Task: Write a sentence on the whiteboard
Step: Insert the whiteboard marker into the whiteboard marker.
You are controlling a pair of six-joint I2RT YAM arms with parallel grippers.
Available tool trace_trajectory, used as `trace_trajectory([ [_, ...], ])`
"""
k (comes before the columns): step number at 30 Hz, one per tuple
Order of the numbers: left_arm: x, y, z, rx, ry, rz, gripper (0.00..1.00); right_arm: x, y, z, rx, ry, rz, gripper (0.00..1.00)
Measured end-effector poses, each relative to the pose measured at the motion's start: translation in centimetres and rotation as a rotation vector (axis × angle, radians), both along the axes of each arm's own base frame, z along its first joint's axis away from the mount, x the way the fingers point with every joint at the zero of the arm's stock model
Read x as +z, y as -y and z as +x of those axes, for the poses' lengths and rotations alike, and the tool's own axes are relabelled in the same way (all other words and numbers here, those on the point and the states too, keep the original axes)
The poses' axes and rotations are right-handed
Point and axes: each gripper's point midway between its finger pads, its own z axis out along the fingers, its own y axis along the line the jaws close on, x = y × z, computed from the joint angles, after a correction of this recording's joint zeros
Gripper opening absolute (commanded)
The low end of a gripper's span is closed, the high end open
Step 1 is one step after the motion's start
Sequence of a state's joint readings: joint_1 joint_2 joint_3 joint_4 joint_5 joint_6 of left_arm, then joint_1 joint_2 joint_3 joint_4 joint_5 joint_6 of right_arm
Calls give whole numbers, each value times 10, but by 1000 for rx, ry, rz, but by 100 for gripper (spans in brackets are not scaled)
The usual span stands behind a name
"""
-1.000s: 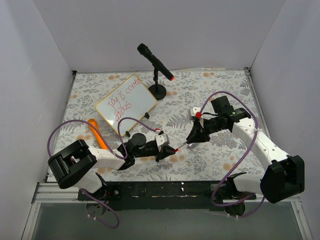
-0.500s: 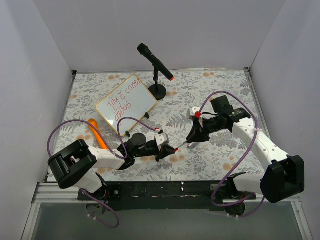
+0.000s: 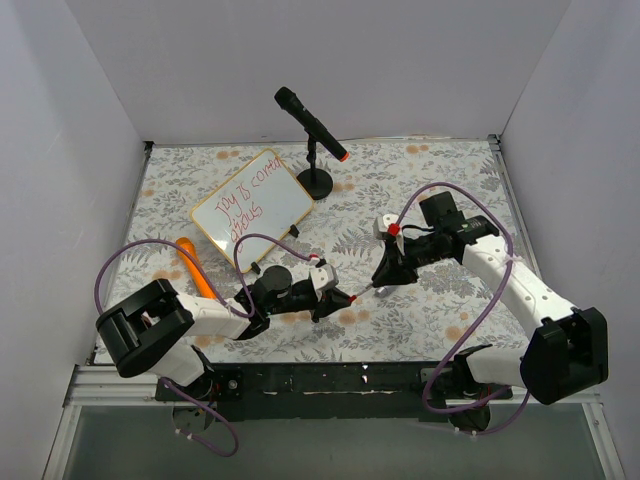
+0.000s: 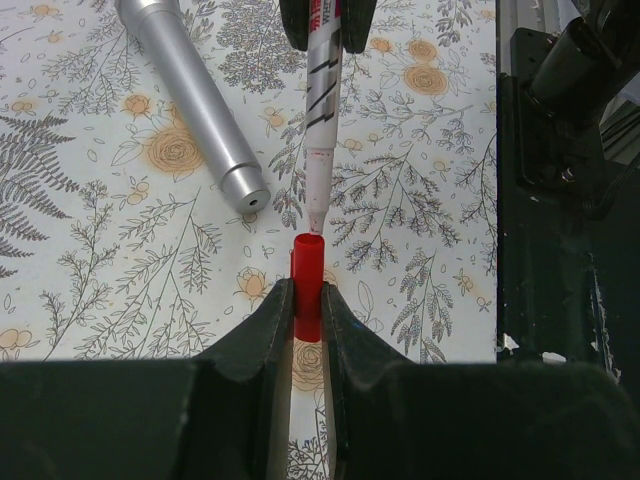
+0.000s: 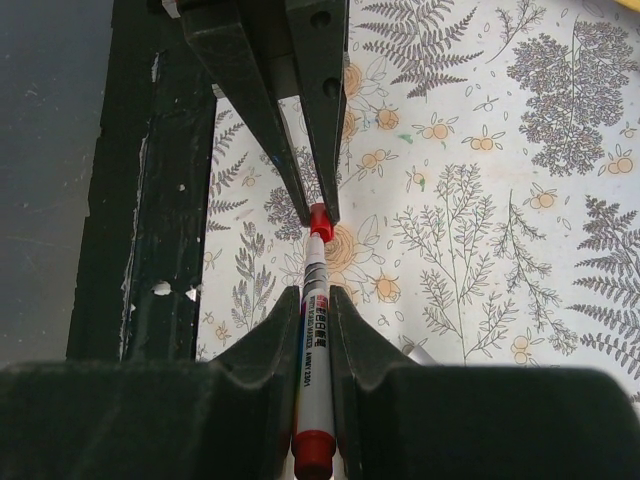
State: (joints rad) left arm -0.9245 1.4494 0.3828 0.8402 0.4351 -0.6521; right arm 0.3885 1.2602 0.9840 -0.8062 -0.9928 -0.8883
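Whiteboard point(image 3: 280, 185) sits at the far left of the table point(image 3: 450, 170), set at a slant and close beside the left arm. The sentence point(image 3: 245, 203) is on it in red, in two slanted lines. With the words down, the step in hand looks like closing the marker rather than writing.

The left tool point(image 4: 307, 300) is narrow, pinching the red cap point(image 4: 307, 265) with its open mouth turned toward the other arm. The right tool point(image 5: 315, 300) is clamped on the marker point(image 5: 312, 350) along its barrel, tip leading, so the two parts face each other on one line low over the table. In the left wrist view the tip is right at the cap's mouth, not seated.

Gripping the barrel behind the tip leaves room for the cap to slide on. A small sideways error would likely catch the tip on the rim. A silver tube point(image 4: 190, 100) lies on the table just beside the marker.
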Motion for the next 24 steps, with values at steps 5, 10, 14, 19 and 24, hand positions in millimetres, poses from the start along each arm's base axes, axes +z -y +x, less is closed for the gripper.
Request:
trace_trajectory([
  [5,2,1,0,0,0,-6,0,-2,-1,-1,5,-6,-3,1],
  [10,8,5,0,-10,-4,-27,0,-5,-3,0,10,-19,-6,1],
  [14,9,8,-1,-19,-24,-42,0,-11,-6,0,18,-42,-14,1],
  [19,8,12,-2,-26,-57,-56,0,-17,-9,-1,27,-61,-32,1],
  [24,4,17,-1,-34,-88,-51,0,-23,-8,0,22,-59,-61,1],
])
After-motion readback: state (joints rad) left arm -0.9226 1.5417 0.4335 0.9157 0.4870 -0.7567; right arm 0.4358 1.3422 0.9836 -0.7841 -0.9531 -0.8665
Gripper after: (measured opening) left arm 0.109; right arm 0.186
